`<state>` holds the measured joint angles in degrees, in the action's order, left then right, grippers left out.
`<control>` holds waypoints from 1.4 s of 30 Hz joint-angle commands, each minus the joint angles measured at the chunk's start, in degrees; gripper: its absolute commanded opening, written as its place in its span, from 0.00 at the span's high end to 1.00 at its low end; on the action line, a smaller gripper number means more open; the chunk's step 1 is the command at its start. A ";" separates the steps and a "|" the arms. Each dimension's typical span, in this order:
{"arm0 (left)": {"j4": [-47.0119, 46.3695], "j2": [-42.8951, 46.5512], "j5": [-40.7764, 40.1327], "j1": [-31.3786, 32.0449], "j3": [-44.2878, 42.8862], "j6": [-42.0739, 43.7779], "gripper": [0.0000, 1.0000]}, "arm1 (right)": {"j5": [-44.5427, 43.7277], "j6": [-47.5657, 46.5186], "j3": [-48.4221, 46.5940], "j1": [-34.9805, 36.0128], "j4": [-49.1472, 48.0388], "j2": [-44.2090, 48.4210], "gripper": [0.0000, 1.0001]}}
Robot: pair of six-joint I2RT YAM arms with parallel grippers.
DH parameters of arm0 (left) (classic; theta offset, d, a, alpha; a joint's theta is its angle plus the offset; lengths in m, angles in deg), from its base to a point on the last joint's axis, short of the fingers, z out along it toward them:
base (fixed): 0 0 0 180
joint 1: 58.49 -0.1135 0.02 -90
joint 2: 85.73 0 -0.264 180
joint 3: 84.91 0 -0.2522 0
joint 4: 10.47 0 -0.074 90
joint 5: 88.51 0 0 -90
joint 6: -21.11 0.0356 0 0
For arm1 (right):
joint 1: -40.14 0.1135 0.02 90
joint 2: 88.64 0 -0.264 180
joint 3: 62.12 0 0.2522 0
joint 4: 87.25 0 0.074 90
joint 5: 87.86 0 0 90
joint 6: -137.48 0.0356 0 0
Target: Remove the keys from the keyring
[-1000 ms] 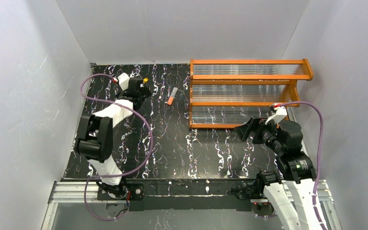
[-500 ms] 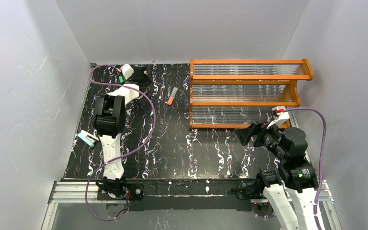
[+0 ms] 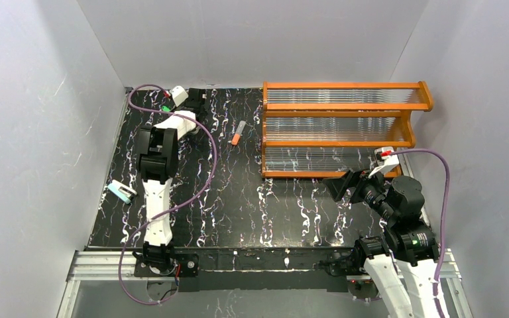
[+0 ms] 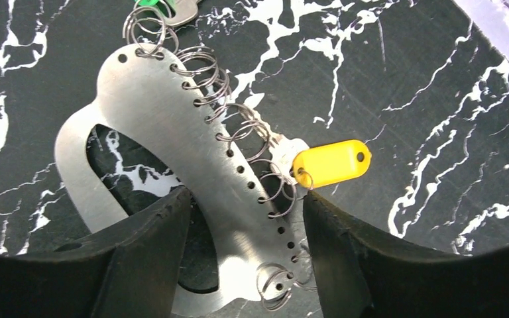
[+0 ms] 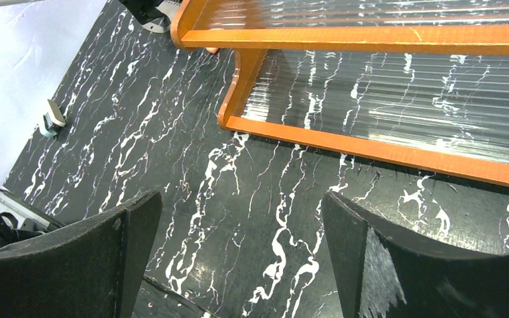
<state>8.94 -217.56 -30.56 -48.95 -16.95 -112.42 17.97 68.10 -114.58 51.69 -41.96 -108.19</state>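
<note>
A small teal-and-white item lies on the surface near its left edge, well behind the left tool, which reaches into the far left corner. The wrist view shows this tool's two fingers standing apart astride the keyring, with its hole-punched band between them. The left finger sits over the keyring's open centre and meets the band's inner edge. The right finger stands just outside the band, close beside the wire rings threaded through the holes. I cannot tell whether the pads already press on the metal.

The keyring lies flat, running away from the tool's tips. The green key hangs on a wire ring at the keyring's far end, mostly cut off by the frame. The yellow key lies just ahead of the right finger, hooked to a wire ring on the band's right.

To the right of the left tool lies an orange-and-grey stick, then an orange rack. The right tool hangs with its fingers spread wide, holding nothing, the rack just beyond its tips.
</note>
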 commanded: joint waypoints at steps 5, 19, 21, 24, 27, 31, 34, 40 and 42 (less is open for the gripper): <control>7.96 4.50 6.02 0.07 16.54 7.80 0.54 | 0.70 -0.85 -0.06 0.33 -2.46 -0.05 0.01; 7.72 25.69 19.33 11.49 45.94 11.38 0.67 | 3.62 -0.92 -1.07 0.29 -1.69 -2.60 0.01; 7.04 29.07 21.51 14.74 51.19 9.48 0.66 | 4.11 -0.93 -1.03 0.37 -1.67 -3.24 0.01; 5.00 33.94 23.93 21.23 56.56 6.35 0.65 | 4.94 -0.93 -0.95 0.36 -1.83 -4.17 0.01; 3.05 37.76 26.49 26.00 57.66 4.76 0.62 | 5.48 -0.93 -0.99 0.40 -1.82 -5.12 0.01; 5.59 44.47 25.63 27.19 54.45 6.91 0.53 | 7.14 -0.93 -1.52 0.32 -1.28 -6.90 0.01; 12.20 48.23 19.31 27.20 50.28 10.12 0.46 | 8.20 -0.50 -1.94 0.40 -0.61 -8.56 0.01; 18.55 53.08 14.05 27.17 52.49 10.13 0.36 | 4.57 1.31 -2.90 0.36 1.84 -14.23 0.01; 19.54 54.50 13.70 27.17 54.09 9.47 0.33 | 2.61 2.40 -3.17 0.38 2.75 -17.11 0.01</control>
<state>21.57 -166.19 -13.60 -21.63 35.07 -102.80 23.59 68.71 -114.99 51.86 -40.49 -121.07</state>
